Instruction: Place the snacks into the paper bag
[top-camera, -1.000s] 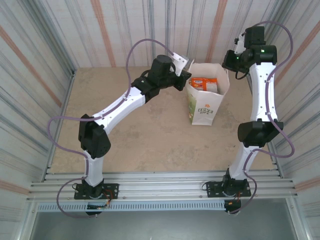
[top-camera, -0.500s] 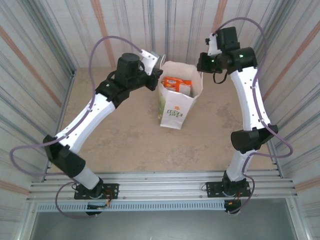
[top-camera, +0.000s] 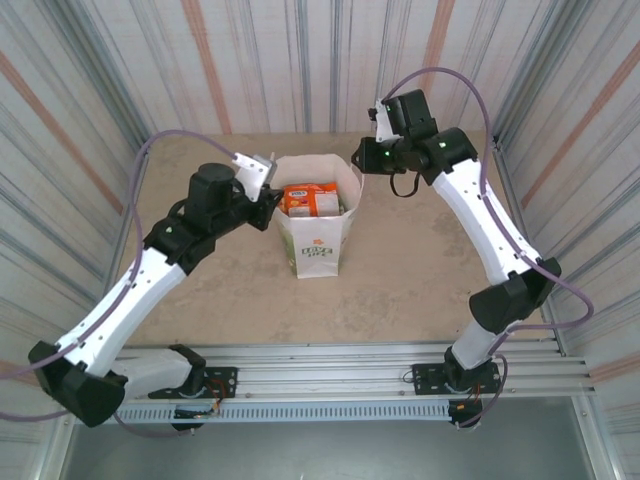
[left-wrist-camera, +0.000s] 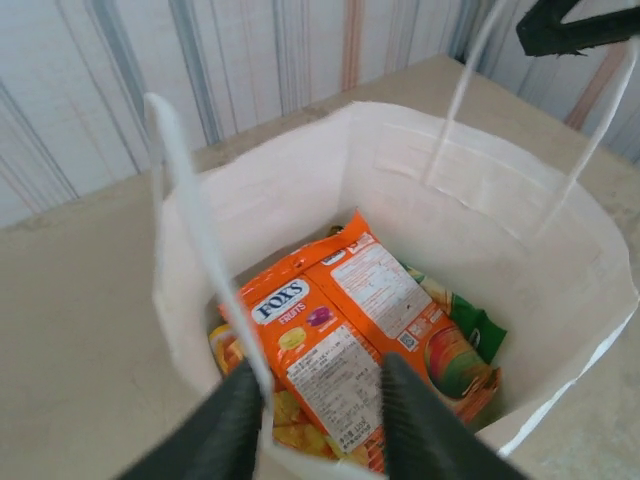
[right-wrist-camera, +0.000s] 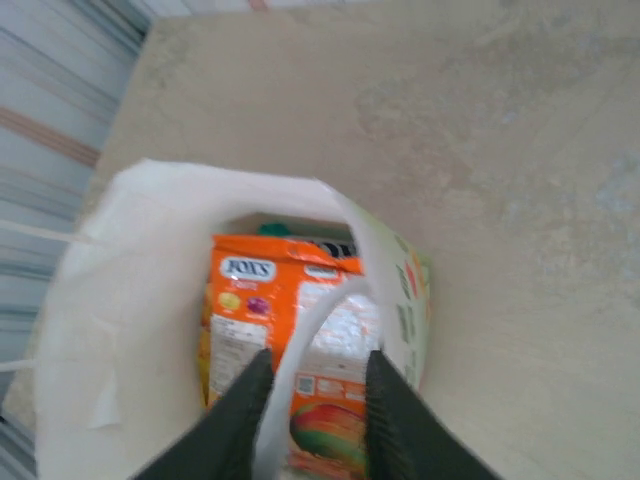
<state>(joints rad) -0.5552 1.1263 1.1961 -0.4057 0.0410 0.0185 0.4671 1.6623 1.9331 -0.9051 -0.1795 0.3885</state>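
The white paper bag (top-camera: 318, 250) stands upright mid-table, with snacks (top-camera: 308, 199) inside it. In the left wrist view an orange FOX'S packet (left-wrist-camera: 330, 320) lies on top, with a green packet (left-wrist-camera: 475, 330) and yellow ones under it. My left gripper (top-camera: 265, 192) hovers at the bag's left rim. Its jaws are open (left-wrist-camera: 320, 425), and a thin white handle (left-wrist-camera: 200, 240) runs past the left finger. My right gripper (top-camera: 360, 160) is above the right rim, open (right-wrist-camera: 312, 420), with the other handle (right-wrist-camera: 300, 390) hanging loose between its fingers over the orange packets (right-wrist-camera: 245, 300).
Striped walls (top-camera: 80, 120) close in the tan table (top-camera: 420, 250) on three sides. An aluminium rail (top-camera: 320, 360) with both arm bases runs along the near edge. Bare tabletop lies left and right of the bag.
The bag has travelled left and a little nearer with both arms alongside it. Both pairs of jaws now stand apart and the handles hang slack.
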